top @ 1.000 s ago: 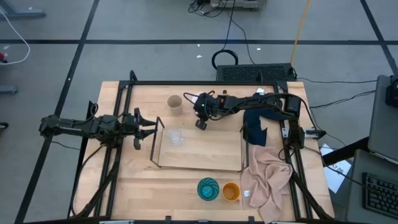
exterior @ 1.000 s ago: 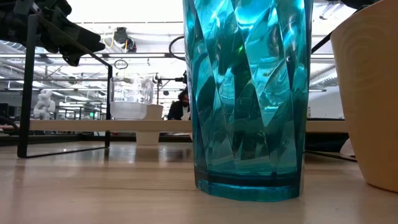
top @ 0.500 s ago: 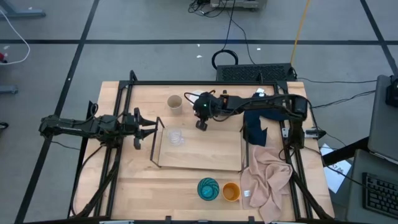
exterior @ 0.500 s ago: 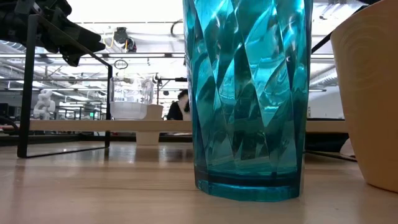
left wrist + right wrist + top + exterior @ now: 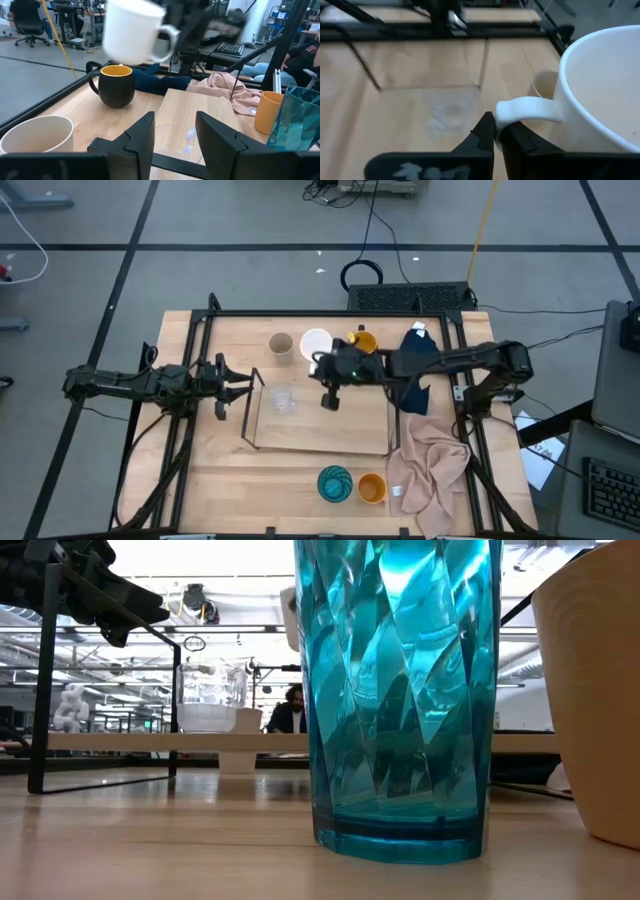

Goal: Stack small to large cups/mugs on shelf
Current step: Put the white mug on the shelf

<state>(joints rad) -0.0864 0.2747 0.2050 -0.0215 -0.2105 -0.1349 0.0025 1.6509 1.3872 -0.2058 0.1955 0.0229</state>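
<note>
Right arm's elbow has swung out toward the right edge of the high view. My right gripper (image 5: 330, 370) has come back with the white handled ceramic mug (image 5: 316, 343) lifted clear of the wooden tabletop; earlier that mug sat hidden beneath the arm. In the right wrist view the fingers (image 5: 482, 131) pinch its handle. The dark mug with yellow inside (image 5: 362, 341), covered before, now shows at upper centre of the high view. In the low view the white mug now shows at the teal cup's upper left edge.
</note>
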